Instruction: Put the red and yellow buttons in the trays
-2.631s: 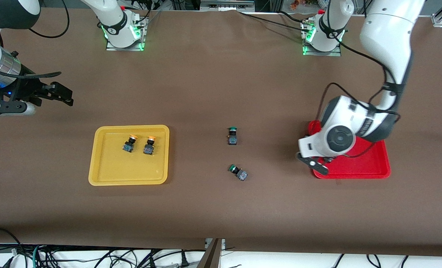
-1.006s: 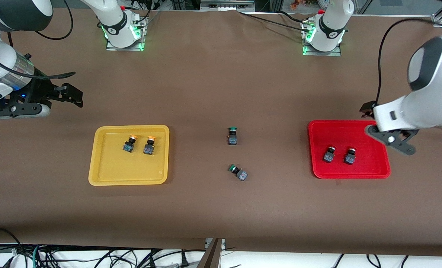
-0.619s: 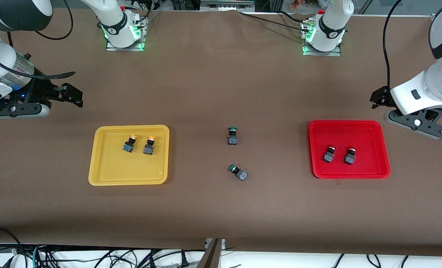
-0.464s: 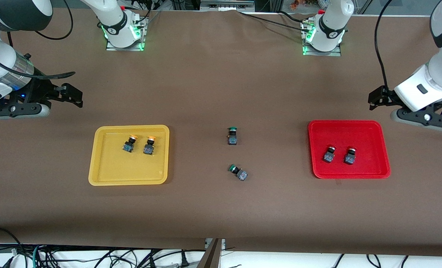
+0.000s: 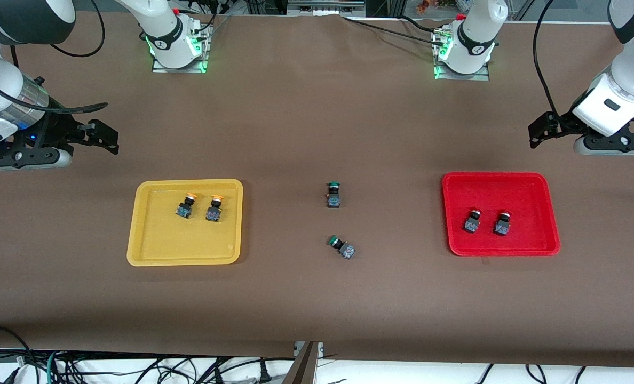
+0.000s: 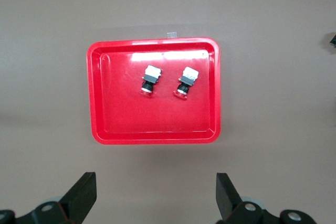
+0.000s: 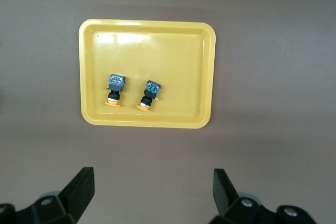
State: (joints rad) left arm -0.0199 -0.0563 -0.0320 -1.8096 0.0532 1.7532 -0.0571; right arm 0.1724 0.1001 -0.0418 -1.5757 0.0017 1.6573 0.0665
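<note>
Two yellow buttons [image 5: 185, 206] [image 5: 214, 209] lie side by side in the yellow tray [image 5: 178, 240]. Two red buttons [image 5: 472, 222] [image 5: 502, 224] lie side by side in the red tray [image 5: 509, 192]. My left gripper [image 5: 542, 130] is open and empty, up over bare table beside the red tray, toward the robots' bases. My right gripper [image 5: 106, 140] is open and empty over bare table beside the yellow tray. The left wrist view shows the red tray [image 6: 157, 119] with both red buttons [image 6: 149, 80]. The right wrist view shows the yellow tray [image 7: 157, 45] with both yellow buttons [image 7: 114, 90].
Two green-capped buttons lie on the brown table between the trays, one [image 5: 333, 194] farther from the front camera than the other [image 5: 342, 247]. The arm bases [image 5: 178, 48] [image 5: 464, 50] stand along the table's edge by the robots.
My left arm has lifted off the red tray and swung out toward its end of the table, uncovering two red buttons in the tray. My right gripper shifted slightly, then stayed still.
</note>
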